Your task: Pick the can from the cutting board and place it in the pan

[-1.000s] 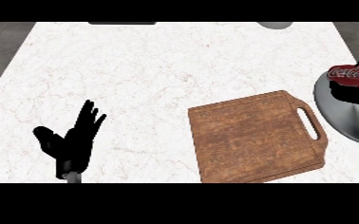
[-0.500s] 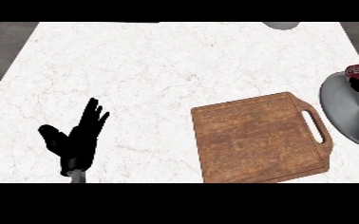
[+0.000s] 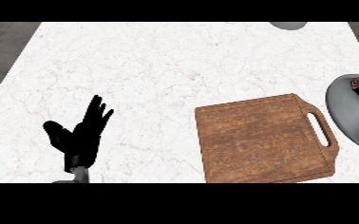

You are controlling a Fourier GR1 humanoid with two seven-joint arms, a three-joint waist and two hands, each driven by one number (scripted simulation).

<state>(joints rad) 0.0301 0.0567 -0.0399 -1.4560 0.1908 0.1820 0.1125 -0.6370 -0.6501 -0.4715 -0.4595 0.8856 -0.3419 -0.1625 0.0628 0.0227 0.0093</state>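
A brown wooden cutting board [image 3: 259, 140] lies at the lower right of the white counter, with nothing on it. At the right edge, the grey pan [image 3: 341, 104] is partly cut off. A sliver of the red can [image 3: 353, 84] shows inside the pan, right at the frame's edge. My left hand [image 3: 79, 137] rests open at the lower left, fingers straight and pointing up, holding nothing. My right hand does not show.
The white marbled counter [image 3: 161, 71] stretches across the view. A grey rounded object [image 3: 288, 24] peeks in at the top right edge. A darker floor strip shows at the far left.
The view has shifted so the board, pan and can slide rightward; the can is now nearly out of frame. The left hand stays open and still.
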